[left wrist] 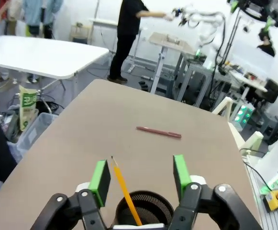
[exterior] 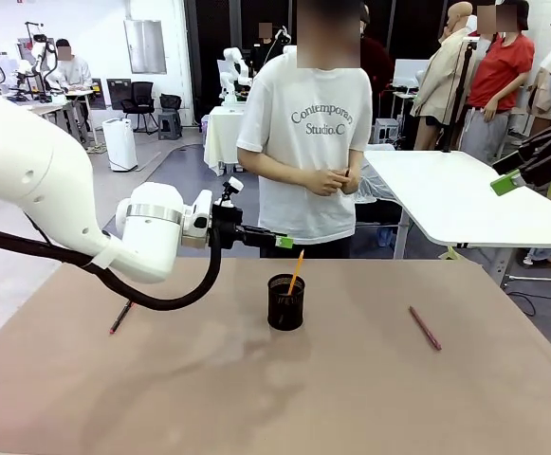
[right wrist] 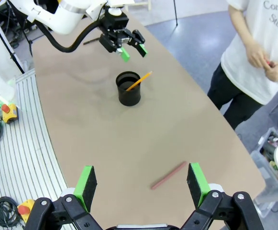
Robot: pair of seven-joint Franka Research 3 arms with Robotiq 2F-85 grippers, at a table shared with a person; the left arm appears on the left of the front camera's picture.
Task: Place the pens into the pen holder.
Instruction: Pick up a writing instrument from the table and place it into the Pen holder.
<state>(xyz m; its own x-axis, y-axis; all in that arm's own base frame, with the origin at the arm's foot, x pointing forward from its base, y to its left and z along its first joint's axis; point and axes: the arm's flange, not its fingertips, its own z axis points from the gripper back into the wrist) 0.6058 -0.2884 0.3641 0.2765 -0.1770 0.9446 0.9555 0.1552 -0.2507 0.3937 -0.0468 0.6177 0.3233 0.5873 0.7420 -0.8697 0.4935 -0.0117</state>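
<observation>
The black mesh pen holder (exterior: 285, 303) stands mid-table with the yellow-orange pen (exterior: 296, 271) leaning inside it. My left gripper (exterior: 280, 242) hovers just above and behind the holder, open, with nothing in its jaws. In the left wrist view the yellow pen (left wrist: 124, 188) rises from the holder (left wrist: 146, 207) between the spread green pads (left wrist: 99, 176), free of both. The dark pen (exterior: 120, 317) lies on the table at the left and the reddish pen (exterior: 424, 328) at the right. My right gripper (right wrist: 141, 179) is open, high above the reddish pen (right wrist: 169, 175).
A person (exterior: 313, 142) stands at the far edge of the brown table (exterior: 275, 398), hands clasped in front of the body. A white table (exterior: 465, 194) stands behind to the right. In the front view my right gripper (exterior: 510, 178) hangs off to the upper right.
</observation>
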